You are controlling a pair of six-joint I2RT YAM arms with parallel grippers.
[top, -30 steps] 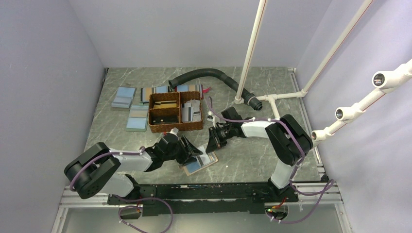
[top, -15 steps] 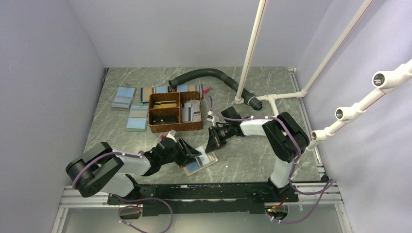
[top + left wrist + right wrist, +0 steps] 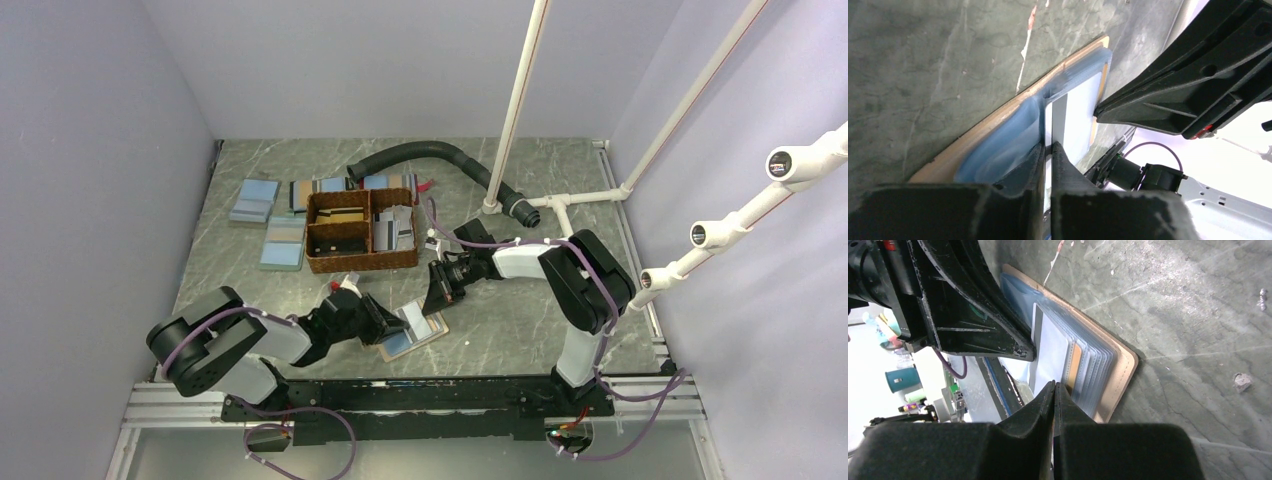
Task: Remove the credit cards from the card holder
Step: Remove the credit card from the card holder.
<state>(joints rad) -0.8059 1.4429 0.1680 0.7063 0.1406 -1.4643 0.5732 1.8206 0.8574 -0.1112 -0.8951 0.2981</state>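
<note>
Two grippers meet low over the card holder [image 3: 400,346], which lies open, inner face up, on the table [image 3: 520,320] near the front edge, btwn the arms and well apart from the basket. Tan rim shows around blue and clear sleeves; an orange card edge sits in one sleeve in the R wrist view.

L gripper [image 3: 1048,147]: fingers almost together, pinching the end of a pale card [image 3: 1075,115] w/ a grey strip that lies on top of the sleeves. R gripper [image 3: 1053,386]: fingers pressed together, tips at the opposite edge of the same card; can't tell if anything is caught btwn them.

Surface: grey-green marble-look top w/ pale veins, a few white scuffs, and a small grey scrap [image 3: 1242,382] lying apart from the holder. Black rail [image 3: 420,395] runs along the near edge.

Room: plain pale lavender walls [image 3: 350,60] on three sides. Brown woven basket [image 3: 362,262] sits mid-table, several compartments, cards inside. Flat light blue rectangles [image 3: 255,200] lie to its left. Black ribbed hose [image 3: 420,152] curves along the back. White pipe frame [image 3: 515,110] rises at back right.
</note>
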